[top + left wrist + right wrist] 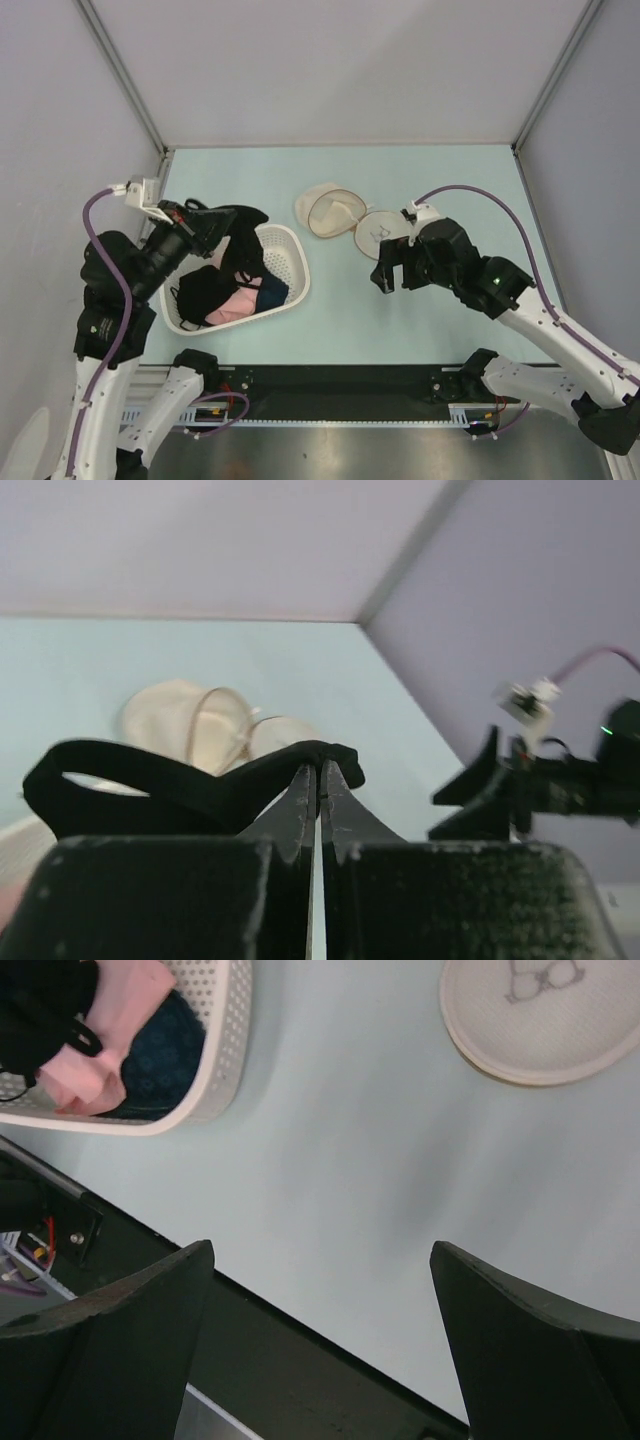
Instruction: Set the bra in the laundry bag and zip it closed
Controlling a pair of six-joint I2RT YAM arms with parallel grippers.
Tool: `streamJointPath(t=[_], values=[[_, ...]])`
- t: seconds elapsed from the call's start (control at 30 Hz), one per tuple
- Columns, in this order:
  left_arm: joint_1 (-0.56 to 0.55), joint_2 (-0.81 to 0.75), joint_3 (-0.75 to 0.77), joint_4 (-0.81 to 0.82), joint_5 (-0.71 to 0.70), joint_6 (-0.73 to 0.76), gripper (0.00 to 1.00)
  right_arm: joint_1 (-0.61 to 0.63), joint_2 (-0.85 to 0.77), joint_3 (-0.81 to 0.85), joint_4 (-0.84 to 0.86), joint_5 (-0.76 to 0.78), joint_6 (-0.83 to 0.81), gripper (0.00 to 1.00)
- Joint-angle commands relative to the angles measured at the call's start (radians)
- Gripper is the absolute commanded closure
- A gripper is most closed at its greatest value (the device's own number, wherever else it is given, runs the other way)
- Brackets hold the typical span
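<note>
The left jaws pinch a strap of the black bra (240,222), which hangs over the white basket (297,262). The right jaws gape wide above the tabletop (400,180), beside the open laundry bag (335,212).

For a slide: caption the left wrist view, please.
Left hand pinching the black bra, with the open laundry bag lying on the table beyond.
</note>
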Motion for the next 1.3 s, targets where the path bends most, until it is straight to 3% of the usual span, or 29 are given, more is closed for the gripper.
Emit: streamJointPath(t=[0.0, 0.13, 0.2, 0.33, 0.47, 0.67, 0.77, 0.87, 0.97, 1.13, 1.27], values=[[0.006, 0.113, 0.060, 0.226, 0.459, 0.054, 1.00, -0.045, -0.018, 0.088, 0.018, -0.188, -0.096, 0.04], [-0.022, 0.213, 0.031, 0.426, 0.643, -0.095, 1.00, -0.099, -0.067, 0.090, 0.087, -0.364, -0.150, 0.00], [-0.055, 0.273, 0.019, 0.501, 0.684, -0.162, 1.00, -0.122, -0.077, 0.088, 0.157, -0.525, -0.132, 0.00], [-0.234, 0.386, 0.032, 0.592, 0.726, -0.175, 1.00, -0.136, -0.073, 0.100, 0.211, -0.602, -0.096, 0.00], [-0.371, 0.538, 0.092, 0.629, 0.673, -0.189, 1.00, -0.162, -0.077, 0.143, 0.115, -0.403, -0.099, 0.00], [-0.528, 0.868, 0.275, 0.750, 0.665, -0.310, 1.00, -0.191, -0.113, 0.220, -0.136, 0.095, -0.072, 0.00], [-0.585, 1.019, 0.416, 0.758, 0.675, -0.339, 1.00, -0.202, -0.164, 0.253, -0.207, 0.232, -0.047, 0.00], [-0.615, 1.133, 0.509, 0.794, 0.718, -0.379, 1.00, -0.208, -0.208, 0.267, -0.246, 0.272, -0.041, 0.00], [-0.615, 1.158, 0.461, 0.827, 0.747, -0.399, 1.00, -0.208, -0.231, 0.236, -0.255, 0.232, -0.039, 0.00], [-0.599, 1.080, 0.154, 0.641, 0.680, -0.209, 1.00, -0.211, -0.227, 0.119, -0.235, 0.136, -0.029, 0.00], [-0.560, 1.029, -0.076, 0.566, 0.614, -0.166, 1.00, -0.213, -0.230, -0.021, -0.136, 0.050, 0.029, 0.00]])
